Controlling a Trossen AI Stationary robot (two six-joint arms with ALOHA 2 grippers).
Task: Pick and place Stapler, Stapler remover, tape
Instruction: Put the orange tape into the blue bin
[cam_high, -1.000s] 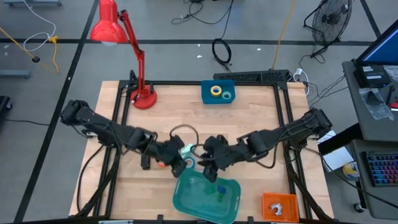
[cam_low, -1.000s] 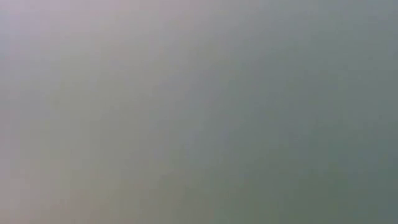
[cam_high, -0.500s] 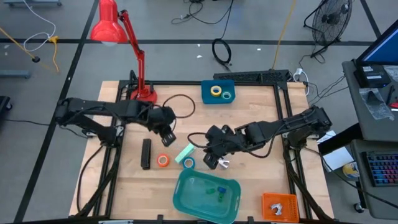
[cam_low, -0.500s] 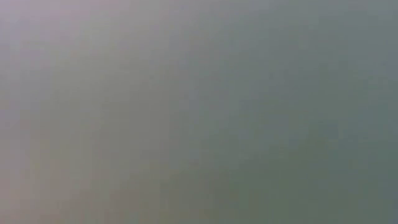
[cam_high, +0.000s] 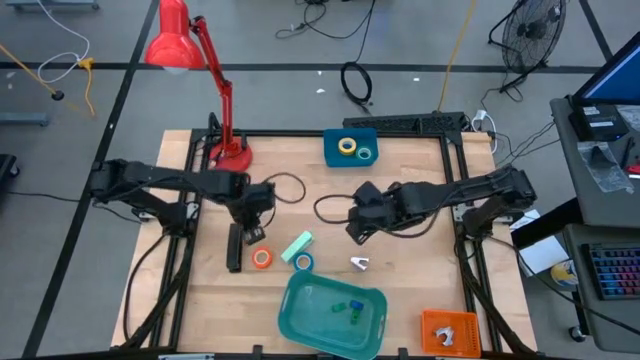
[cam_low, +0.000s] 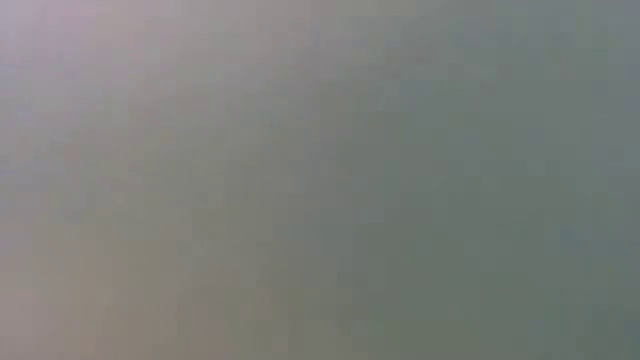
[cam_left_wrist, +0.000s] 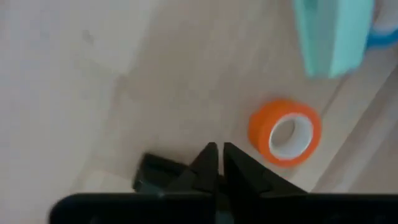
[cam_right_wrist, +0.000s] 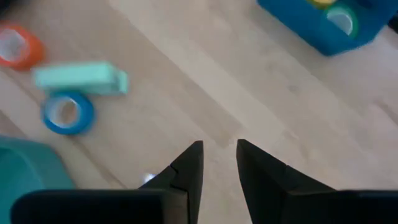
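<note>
Start at the left: your left gripper (cam_high: 250, 232) hangs right over the far end of the stapler (cam_high: 234, 247), its fingers (cam_left_wrist: 205, 163) nearly pinched together with nothing between them. The stapler lies flat on the table (cam_high: 400, 290), untouched, with the orange tape roll (cam_high: 262, 258) just beside it. I judge the stapler pick to be the step in hand, so you need to spread those fingers before you drop over the bar.

Further right sit the mint-green block (cam_high: 297, 246) and blue tape roll (cam_high: 303, 262), touching, near the teal tray (cam_high: 300, 322) (which holds only small coloured bits). The small metal stapler remover (cam_high: 359, 263) lies alone. Your right gripper (cam_high: 356, 231) hovers above the bare table, jaws parted, holding nothing. The yellow and green rolls (cam_high: 354, 148) rest in the blue bin (cam_high: 331, 150).
</note>
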